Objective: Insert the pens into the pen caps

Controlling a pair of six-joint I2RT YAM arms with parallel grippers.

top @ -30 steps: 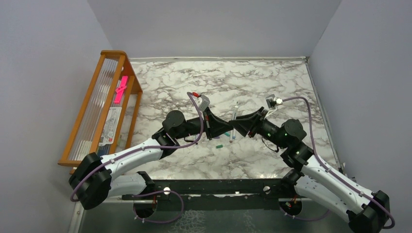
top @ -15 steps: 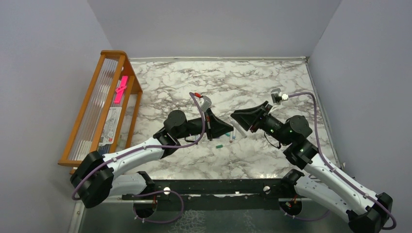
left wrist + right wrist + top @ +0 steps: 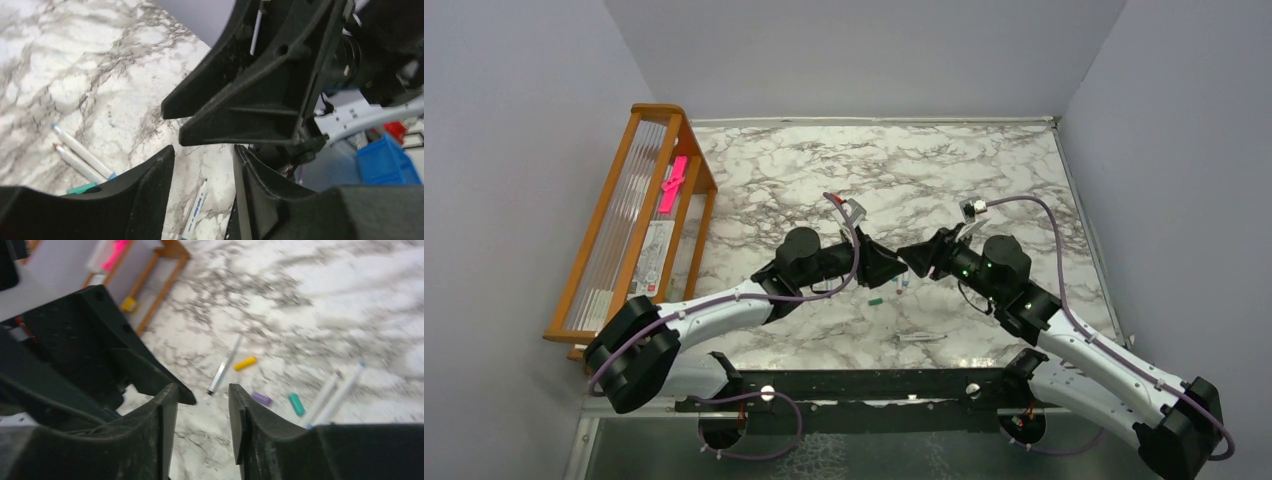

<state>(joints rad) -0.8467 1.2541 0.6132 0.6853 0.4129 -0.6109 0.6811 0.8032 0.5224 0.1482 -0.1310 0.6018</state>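
My left gripper (image 3: 887, 266) and right gripper (image 3: 913, 256) meet tip to tip above the table's middle. Both are open and empty. In the left wrist view my left gripper (image 3: 202, 150) frames a white pen (image 3: 196, 209) lying on the marble below, with the right gripper's fingers (image 3: 260, 95) close ahead. Two more pens (image 3: 80, 154) and a teal cap (image 3: 80, 188) lie to the left. In the right wrist view my right gripper (image 3: 200, 390) faces a grey pen (image 3: 223, 365), a yellow cap (image 3: 245, 363), a purple cap (image 3: 261, 399), a teal cap (image 3: 296, 404) and two pens (image 3: 336, 390).
A wooden rack (image 3: 596, 232) with a pink strip (image 3: 672, 185) stands along the left wall. A green cap (image 3: 875, 299) lies under the grippers and a single pen (image 3: 921, 338) nearer the front edge. Grey walls close in the table.
The right gripper has swung left and down to meet the left gripper, which has pushed forward. A pen now lies near the front edge where none showed before.
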